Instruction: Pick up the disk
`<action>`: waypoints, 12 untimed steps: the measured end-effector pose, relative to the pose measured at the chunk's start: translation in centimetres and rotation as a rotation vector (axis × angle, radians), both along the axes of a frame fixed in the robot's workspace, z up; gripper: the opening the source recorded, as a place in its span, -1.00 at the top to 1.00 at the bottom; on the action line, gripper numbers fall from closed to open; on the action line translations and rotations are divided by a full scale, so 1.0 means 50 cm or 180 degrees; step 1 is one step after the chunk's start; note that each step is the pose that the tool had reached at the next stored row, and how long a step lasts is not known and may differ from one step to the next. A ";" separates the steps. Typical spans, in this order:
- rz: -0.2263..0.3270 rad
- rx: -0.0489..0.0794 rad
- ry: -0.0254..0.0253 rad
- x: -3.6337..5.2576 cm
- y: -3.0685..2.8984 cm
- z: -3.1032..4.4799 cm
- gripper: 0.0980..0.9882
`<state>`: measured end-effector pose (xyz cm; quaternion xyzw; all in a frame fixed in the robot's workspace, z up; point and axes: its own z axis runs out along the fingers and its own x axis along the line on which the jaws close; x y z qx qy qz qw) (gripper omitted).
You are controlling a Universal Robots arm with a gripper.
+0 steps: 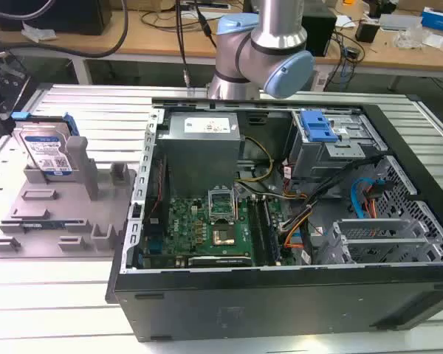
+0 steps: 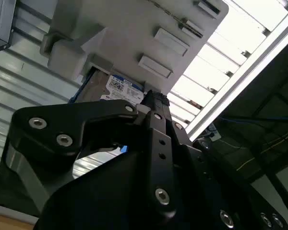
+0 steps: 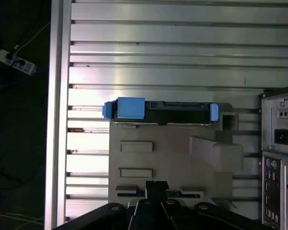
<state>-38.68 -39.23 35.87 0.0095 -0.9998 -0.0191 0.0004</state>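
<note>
1. The arm (image 1: 262, 44) rises behind the open computer case (image 1: 280, 302), with its upper part cut off. In the first wrist view the tool (image 3: 156, 189) hangs over the grey fixture (image 3: 168, 158), well apart from it.
2. I cannot tell whether the tool is apart or together.
3. The disk (image 1: 48, 151) stands on edge in the fixture on the desk (image 1: 96, 103), at the exterior view's left. Its white-and-blue label is unreadable.

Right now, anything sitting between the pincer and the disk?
Nothing visible blocks it. The disk stands on edge at one side of the grey fixture, upper edge uncovered in the first wrist view. The pincer is apart from it; just the fixture's low blocks lie between. An upright post stands by one end.
</note>
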 end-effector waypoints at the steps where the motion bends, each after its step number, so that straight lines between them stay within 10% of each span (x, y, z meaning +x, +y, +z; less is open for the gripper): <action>1: 0.0000 0.0000 0.0000 0.000 0.000 0.000 0.98; 6: 0.0016 0.0000 0.0000 0.000 0.000 0.000 0.98; 12: 0.0525 -0.0020 0.0000 0.000 0.000 0.000 0.98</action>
